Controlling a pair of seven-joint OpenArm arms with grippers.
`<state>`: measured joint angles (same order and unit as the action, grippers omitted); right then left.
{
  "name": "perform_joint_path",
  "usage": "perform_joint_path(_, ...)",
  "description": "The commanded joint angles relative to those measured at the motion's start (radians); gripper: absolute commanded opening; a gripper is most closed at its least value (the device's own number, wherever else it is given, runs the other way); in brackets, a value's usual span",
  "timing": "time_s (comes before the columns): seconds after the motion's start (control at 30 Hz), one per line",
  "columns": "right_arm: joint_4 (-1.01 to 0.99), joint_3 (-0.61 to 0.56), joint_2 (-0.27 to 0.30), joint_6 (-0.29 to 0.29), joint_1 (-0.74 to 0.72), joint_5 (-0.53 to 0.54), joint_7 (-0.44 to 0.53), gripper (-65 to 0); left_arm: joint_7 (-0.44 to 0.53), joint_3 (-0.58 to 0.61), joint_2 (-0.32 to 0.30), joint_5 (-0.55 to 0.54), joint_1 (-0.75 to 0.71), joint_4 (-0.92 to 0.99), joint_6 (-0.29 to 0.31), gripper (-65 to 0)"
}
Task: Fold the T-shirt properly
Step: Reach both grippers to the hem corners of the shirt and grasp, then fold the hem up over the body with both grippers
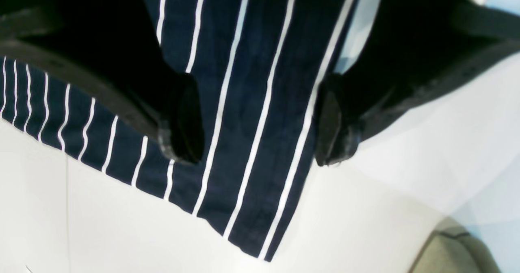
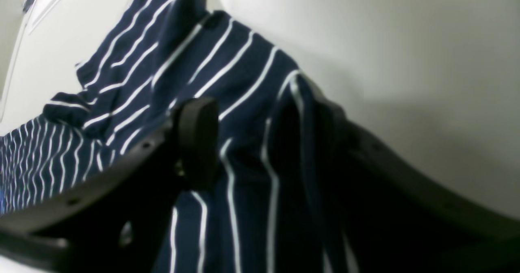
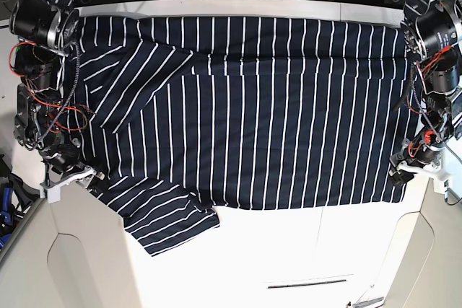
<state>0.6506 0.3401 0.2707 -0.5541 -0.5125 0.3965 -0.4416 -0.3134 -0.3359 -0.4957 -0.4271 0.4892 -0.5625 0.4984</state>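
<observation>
In the left wrist view, the left gripper [image 1: 260,118] has its two dark fingers spread wide, one on each side of a corner of the T-shirt [image 1: 252,102]. The striped cloth runs through the gap between the pads, and no pad presses on it, so the claw is open around the fabric and does not pinch it. The pointed corner of the shirt lies flat on the white table [image 1: 122,224] below the fingers. In the right wrist view, the right gripper [image 2: 260,143] also has its fingers apart, with a bunched fold of the T-shirt [image 2: 227,82] standing up between them. The cloth touches or covers the far finger, and the near pad [image 2: 199,139] stands just beside the fold; whether the claw really squeezes the cloth I cannot tell from this view. In the base view, the T-shirt [image 3: 245,113] lies spread across the table [image 3: 289,250], with the stripes running from far to near. One sleeve is folded over the body at the upper left, and the other sleeve sticks out at the lower left edge. The left gripper [image 3: 406,171] is at the lower right corner of the shirt, and the right gripper [image 3: 79,174] is at the left edge, near the lower sleeve.
</observation>
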Motion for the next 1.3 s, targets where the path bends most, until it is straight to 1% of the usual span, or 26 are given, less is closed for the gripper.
perform_joint_path(0.0,0.013,0.0,0.003,-0.004,-0.023,0.003,-0.002,-30.3,0.011,-0.002,-0.011,-0.009,0.029,-0.012,0.003,-19.7)
perform_joint_path(0.13,0.013,0.0,-0.008,-0.006,-0.025,0.004,-0.002,-30.3,0.012,-0.002,0.0,-0.008,0.032,-0.012,0.003,-19.9)
perform_joint_path(0.27,0.013,0.0,-0.017,-0.026,-0.024,0.003,-0.003,-30.3,0.018,-0.002,0.022,0.014,0.032,-0.012,0.002,-19.9)
perform_joint_path(0.37,0.013,0.0,-0.026,-0.026,-0.024,0.003,-0.004,-30.3,0.018,-0.002,0.034,0.028,0.031,-0.012,-0.021,-19.9)
perform_joint_path(0.43,0.013,0.0,-0.031,-0.027,-0.024,0.003,-0.006,-30.3,0.018,-0.002,0.036,0.028,0.031,-0.012,-0.028,-19.9)
perform_joint_path(0.67,0.013,0.0,-0.04,-0.027,-0.024,0.004,-0.007,-31.0,0.018,-0.002,0.038,0.029,0.032,-0.012,-0.028,-20.5)
perform_joint_path(0.7,0.013,0.0,-0.039,-0.027,-0.024,0.004,-0.007,-32.6,0.018,-0.002,0.038,0.029,0.035,-0.012,-0.028,-22.3)
perform_joint_path(0.77,0.013,0.0,-0.039,-0.027,-0.024,0.003,-0.007,-38.3,0.018,-0.002,0.038,0.029,0.041,-0.012,-0.027,-28.7)
perform_joint_path(0.97,0.013,0.0,-0.038,-0.027,-0.025,0.003,-0.006,-62.8,0.018,-0.002,0.038,0.053,0.082,-0.012,-0.027,-46.6)
perform_joint_path(1.0,0.013,0.0,-0.038,-0.027,-0.025,0.003,-0.006,-65.0,0.017,-0.002,0.037,0.055,0.088,-0.012,-0.027,-49.4)
perform_joint_path(1.07,0.013,0.0,-0.038,-0.027,-0.025,0.003,-0.006,-65.0,0.017,-0.002,0.035,0.055,0.096,-0.012,-0.026,-56.4)
perform_joint_path(1.13,0.016,0.0,-0.038,-0.028,-0.025,0.003,-0.007,-65.0,0.009,-0.002,0.032,0.055,0.098,-0.012,-0.022,-65.0)
perform_joint_path(1.27,0.026,0.0,-0.037,-0.03,-0.025,0.003,-0.017,-65.0,-0.022,-0.002,0.029,0.055,0.098,-0.012,-0.022,-65.0)
